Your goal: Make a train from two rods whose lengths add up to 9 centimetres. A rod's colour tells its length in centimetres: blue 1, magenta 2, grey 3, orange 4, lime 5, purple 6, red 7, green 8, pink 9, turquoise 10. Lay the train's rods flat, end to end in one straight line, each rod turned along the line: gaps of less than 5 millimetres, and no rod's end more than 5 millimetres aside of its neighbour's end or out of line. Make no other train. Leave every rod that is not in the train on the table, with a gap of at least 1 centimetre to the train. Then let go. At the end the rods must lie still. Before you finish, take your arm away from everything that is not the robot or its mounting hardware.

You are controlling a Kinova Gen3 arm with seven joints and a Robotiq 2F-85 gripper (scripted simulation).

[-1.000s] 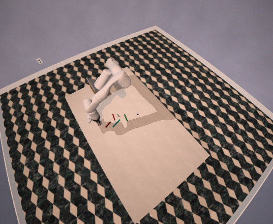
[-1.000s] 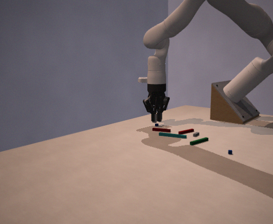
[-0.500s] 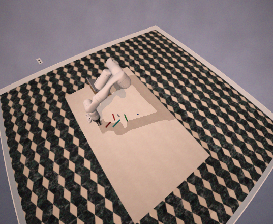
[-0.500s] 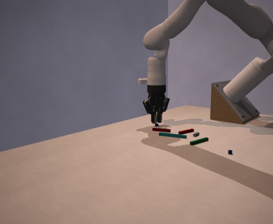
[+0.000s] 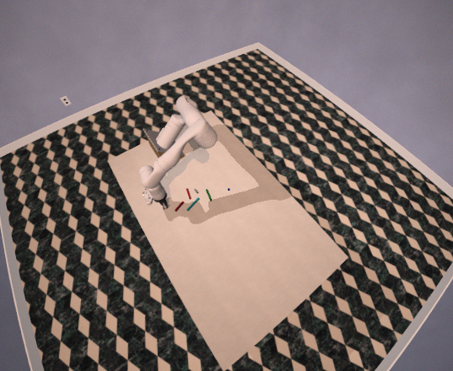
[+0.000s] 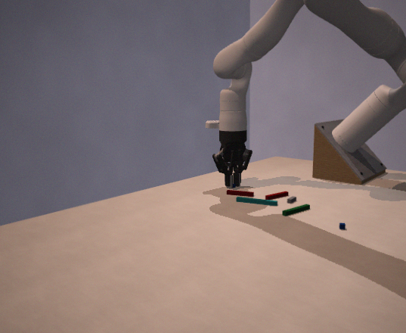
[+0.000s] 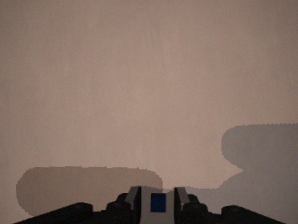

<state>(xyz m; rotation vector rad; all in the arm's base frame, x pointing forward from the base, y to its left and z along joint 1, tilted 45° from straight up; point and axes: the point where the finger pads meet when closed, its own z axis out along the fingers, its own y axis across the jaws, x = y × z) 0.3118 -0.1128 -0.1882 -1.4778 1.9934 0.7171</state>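
A blue rod is at table level between the fingertips of my gripper. The fingers are partly open, with a gap on each side of the rod in the wrist view. Another blue rod lies alone on the right. A green rod lies left of it, then a short grey rod and a red rod. A turquoise rod and a second red rod lie nearer the gripper. All these rods lie apart.
The pale table carries the rods, and its long left edge runs near the gripper in the top view. The arm's wedge-shaped base mount stands at the back. Arm shadows cross the table.
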